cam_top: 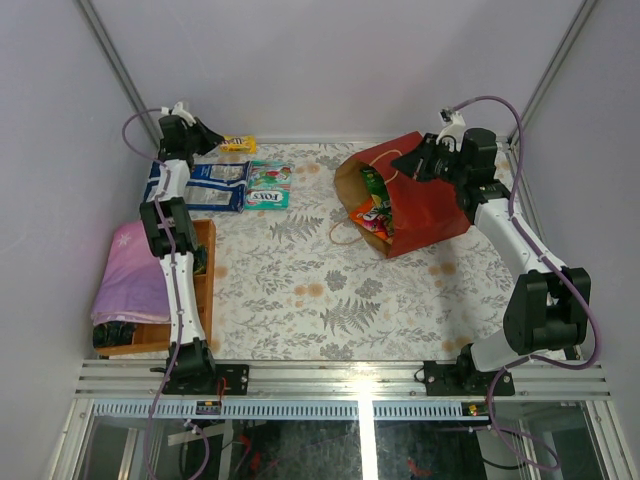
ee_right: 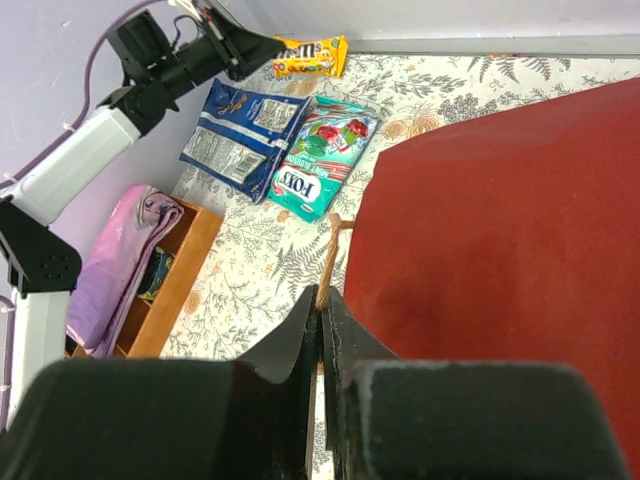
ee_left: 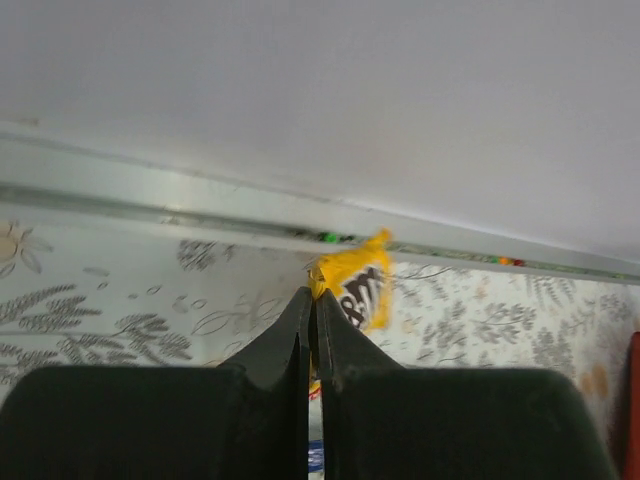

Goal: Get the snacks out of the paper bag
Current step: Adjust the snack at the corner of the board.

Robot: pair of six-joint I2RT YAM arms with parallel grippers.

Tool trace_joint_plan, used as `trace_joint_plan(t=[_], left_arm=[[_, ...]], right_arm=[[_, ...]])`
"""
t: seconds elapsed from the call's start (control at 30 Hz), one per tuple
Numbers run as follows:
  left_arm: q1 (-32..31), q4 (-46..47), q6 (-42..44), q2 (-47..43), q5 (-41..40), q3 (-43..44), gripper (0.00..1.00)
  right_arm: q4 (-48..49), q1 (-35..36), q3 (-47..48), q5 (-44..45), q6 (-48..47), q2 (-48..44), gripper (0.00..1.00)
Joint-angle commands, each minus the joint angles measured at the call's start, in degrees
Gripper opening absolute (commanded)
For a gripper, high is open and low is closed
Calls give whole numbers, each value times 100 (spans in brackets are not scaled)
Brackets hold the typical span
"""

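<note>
Twine handle (ee_right: 331, 250) of the paper bag (ee_right: 500, 230) sits pinched in our right gripper (ee_right: 321, 298). Our left gripper (ee_left: 312, 298), closed, touches a yellow packet (ee_left: 360, 285).

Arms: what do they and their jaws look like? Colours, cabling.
Both match. The left arm and right arm have white tubular links between chunky black joint housings. A thin lavender cable loops loosely off each one. The jaws are matte black: two flat fingers tapering to thin tips from a wide black body. No readable markings show.
</note>
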Motion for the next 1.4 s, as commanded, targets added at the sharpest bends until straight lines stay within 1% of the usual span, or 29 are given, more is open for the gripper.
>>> trace_joint_plan(t=[0.0,0.17,0.47,0.67,0.83,0.87,0.9,0.93,0.97,1.0,1.03,1.13,1.2,1.3,1.37], left_arm=[[123,-227,144,284,-9,357,0],[164,-496,309,331,-238,360,0],[164,-645,637,170,-642,364,0],[160,-563,954,42,-1123,370,0],[161,-487,1191,-4,-1335,361,0],[159,-477,1207,-14,-1351,349,2],[164,-456,1217,-55,-1375,301,14],[162,-408,1230,-131,-1406,210,38],[161,-333,1235,-235,-1414,84,70],[155,-246,1228,-344,-1419,-58,89],[156,-184,1227,-464,-1439,-175,99],[112,-124,1244,-753,-1616,-345,100],[-28,-119,1449,-944,-2009,-481,100],[-427,51,2203,-1204,-2882,-869,100],[-752,142,2884,-1130,-3372,-911,100]], right_arm=[[101,74,336,-3,-112,-12,0],[92,104,350,-11,-110,18,0],[59,118,345,-18,-156,27,0],[60,131,360,-38,-171,51,0],[28,141,368,-29,-183,68,0],[33,148,369,-37,-181,79,0],[31,151,378,-34,-181,84,0],[28,158,378,-45,-182,97,0],[26,163,384,-47,-188,106,0],[13,167,393,-42,-199,108,0],[6,166,392,-42,-204,113,0],[2,175,391,-42,-215,117,0],[-3,183,376,-51,-226,117,0],[10,180,359,-47,-224,126,0],[6,190,345,-55,-224,126,0]])
